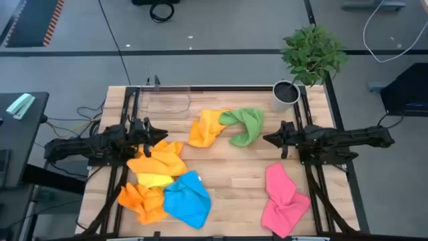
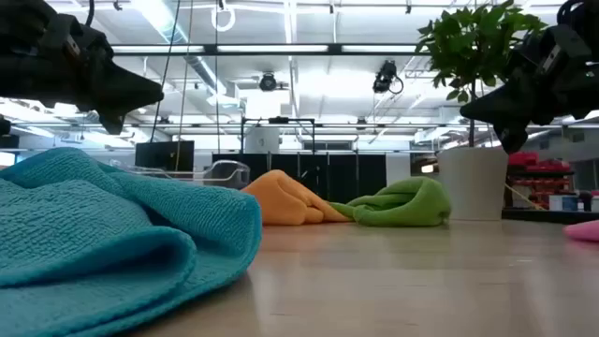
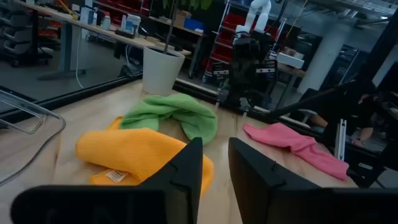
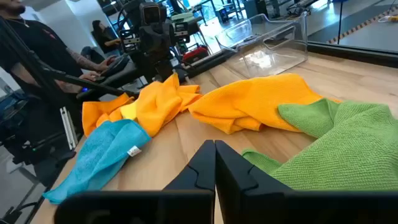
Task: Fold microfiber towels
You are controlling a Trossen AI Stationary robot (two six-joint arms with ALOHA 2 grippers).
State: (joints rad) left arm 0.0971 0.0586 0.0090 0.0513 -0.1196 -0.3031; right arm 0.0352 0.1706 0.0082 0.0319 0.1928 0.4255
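Towels (image 1: 165,182) all crumpled on the table (image 1: 234,184); no fold begun.
Heaped by the left edge, orange and green mid-table, pink toward the right front corner. Left gripper (image 1: 162,134) slightly apart, empty; right gripper (image 1: 267,139) pressed together, empty. Next, probably: picking one and spreading flat.

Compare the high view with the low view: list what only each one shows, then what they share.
Only the high view: the pink towel spread out whole, the orange and yellow pile, and both arms from above. Only the low view: the ceiling lights and room behind. Both: the blue towel, the green towel, the orange towel beside it, and the potted plant.
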